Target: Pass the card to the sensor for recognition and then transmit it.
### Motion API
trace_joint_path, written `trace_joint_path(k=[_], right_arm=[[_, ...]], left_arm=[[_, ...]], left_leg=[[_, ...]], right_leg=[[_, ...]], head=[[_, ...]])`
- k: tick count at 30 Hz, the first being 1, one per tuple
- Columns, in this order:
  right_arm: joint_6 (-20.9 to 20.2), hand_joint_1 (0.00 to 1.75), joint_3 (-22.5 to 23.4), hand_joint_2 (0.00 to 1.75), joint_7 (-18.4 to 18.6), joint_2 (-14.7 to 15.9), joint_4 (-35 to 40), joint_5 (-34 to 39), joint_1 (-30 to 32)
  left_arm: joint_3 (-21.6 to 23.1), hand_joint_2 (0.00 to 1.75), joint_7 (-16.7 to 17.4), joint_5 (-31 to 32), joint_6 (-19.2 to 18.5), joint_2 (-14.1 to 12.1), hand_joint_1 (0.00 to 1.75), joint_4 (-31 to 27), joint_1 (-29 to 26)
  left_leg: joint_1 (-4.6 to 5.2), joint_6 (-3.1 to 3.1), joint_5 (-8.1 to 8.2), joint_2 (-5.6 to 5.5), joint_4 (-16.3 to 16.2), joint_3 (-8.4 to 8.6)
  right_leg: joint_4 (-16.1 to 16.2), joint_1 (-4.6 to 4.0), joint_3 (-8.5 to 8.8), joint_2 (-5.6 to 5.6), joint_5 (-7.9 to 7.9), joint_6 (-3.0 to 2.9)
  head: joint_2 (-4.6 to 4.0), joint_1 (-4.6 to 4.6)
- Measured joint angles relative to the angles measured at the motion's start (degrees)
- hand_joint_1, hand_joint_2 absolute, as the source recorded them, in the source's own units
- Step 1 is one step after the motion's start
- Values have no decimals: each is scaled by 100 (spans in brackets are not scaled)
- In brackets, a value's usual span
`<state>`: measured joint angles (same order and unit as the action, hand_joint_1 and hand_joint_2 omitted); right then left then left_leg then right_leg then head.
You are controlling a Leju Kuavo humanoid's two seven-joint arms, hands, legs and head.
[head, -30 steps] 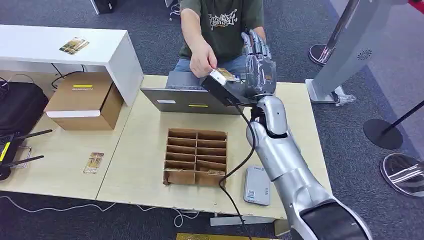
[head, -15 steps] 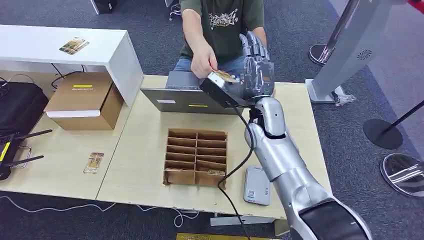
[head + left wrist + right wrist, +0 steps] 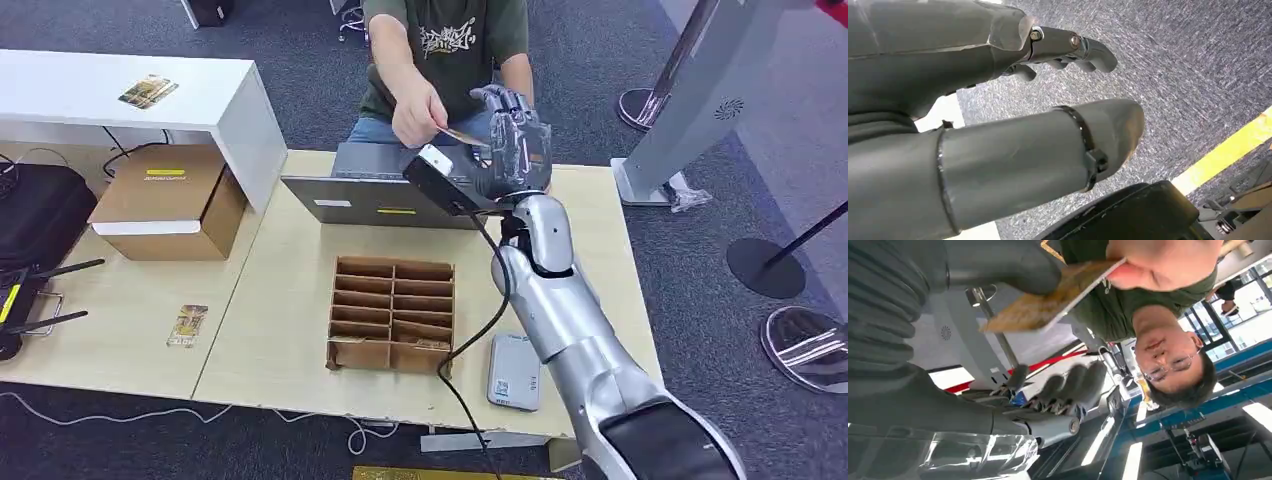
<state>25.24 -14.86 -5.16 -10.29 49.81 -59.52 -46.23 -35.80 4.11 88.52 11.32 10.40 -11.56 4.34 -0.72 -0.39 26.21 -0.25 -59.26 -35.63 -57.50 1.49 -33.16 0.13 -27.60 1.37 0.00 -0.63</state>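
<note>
Right hand was raised above the far edge of the tabletop, its fingers curling toward the card while the thumb pressed on the card's near end in the right wrist view. A person's hand pinched the card's other end, so the card hung in the air between the two, just above the black wrist camera with its trailing cable. Whether the robot alone bore the card could not be told. The left hand hung over carpet, its fingers apart and holding nothing.

Judged from this, the reading at the sensor looked still to come, and the handover was in progress; what remained was for one side to let go and the card to travel on.

From left to right, the tabletop carried a brown box, a loose card, a divided cardboard tray at the middle and a grey device near the front edge. An open laptop stood between the tray and the raised hand. The right arm stood close to the cable, and a slanted grey post stood off the right edge, so a wide swing that way could snag.
</note>
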Motion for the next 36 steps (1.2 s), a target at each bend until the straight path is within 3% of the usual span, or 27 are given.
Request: trace_joint_path(k=[26,31,36], right_arm=[[-37,175,-4,175,-31,-4,20,-13,-5],[-603,175,46,175,-33,-24,24,801,-3],[-732,175,94,175,-42,-44,44,988,-3]], left_arm=[[0,0,-13,-4,15,0,0,0,-21],[0,0,2,-15,17,0,0,0,-22],[0,0,7,-17,17,0,0,0,-24]], left_leg=[[0,0,0,-1,0,-1],[0,0,0,0,0,-1],[0,0,0,0,0,-1]], right_leg=[[0,0,1,-1,0,0],[0,0,1,-1,0,0],[0,0,1,-1,0,0]], head=[[0,2],[0,2],[0,2]])
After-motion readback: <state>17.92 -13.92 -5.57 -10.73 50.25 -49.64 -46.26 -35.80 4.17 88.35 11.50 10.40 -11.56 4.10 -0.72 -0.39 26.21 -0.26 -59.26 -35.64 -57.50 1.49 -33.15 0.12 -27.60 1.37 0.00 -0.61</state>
